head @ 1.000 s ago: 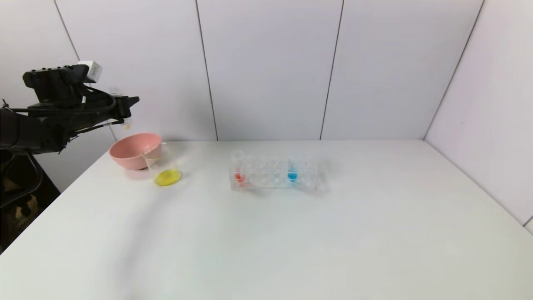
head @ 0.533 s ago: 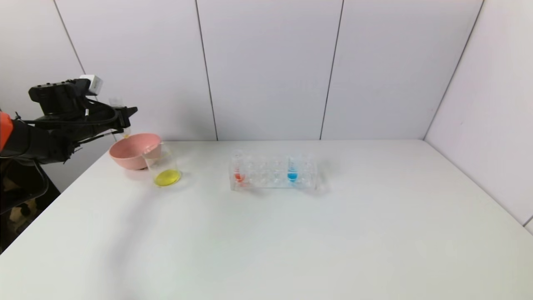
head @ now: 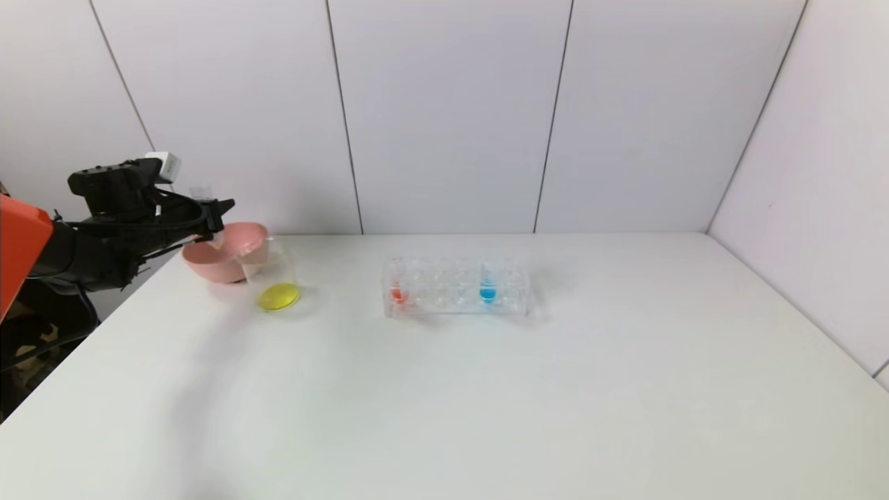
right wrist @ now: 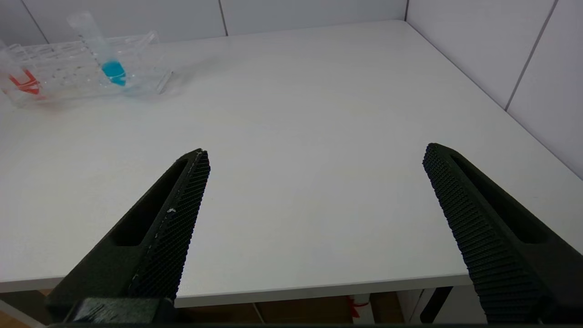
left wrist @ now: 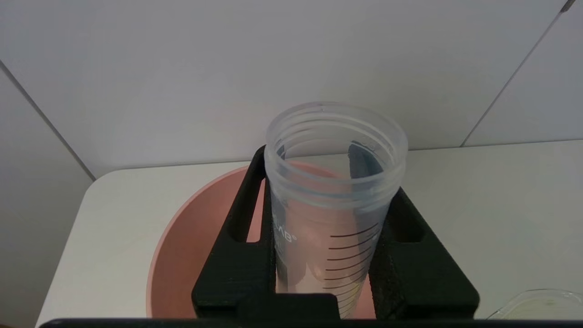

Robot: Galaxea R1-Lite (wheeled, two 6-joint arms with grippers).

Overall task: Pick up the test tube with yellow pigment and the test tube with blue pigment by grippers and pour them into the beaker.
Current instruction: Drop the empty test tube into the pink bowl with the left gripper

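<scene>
My left gripper [head: 221,208] is shut on the test tube with yellow pigment [head: 208,219], a clear graduated tube [left wrist: 332,200] that now looks almost empty. It hangs upright over the pink bowl [head: 226,251], its lower end down at the bowl's rim. Just right of the bowl stands the beaker [head: 276,281], holding yellow liquid; its rim [left wrist: 537,305] also shows in the left wrist view. The test tube with blue pigment [head: 488,285] stands in the clear rack [head: 455,288]. My right gripper [right wrist: 316,152] is open over the table's near edge, holding nothing.
A red-liquid tube [head: 398,285] stands at the rack's left end. In the right wrist view the rack [right wrist: 68,68], the blue tube [right wrist: 102,50] and the red tube [right wrist: 18,75] lie far off. White wall panels close the table at the back and right.
My left arm has come down and slightly right with the tube, from above the pink bowl to the bowl's rim. Beaker, rack and its tubes have not moved.
</scene>
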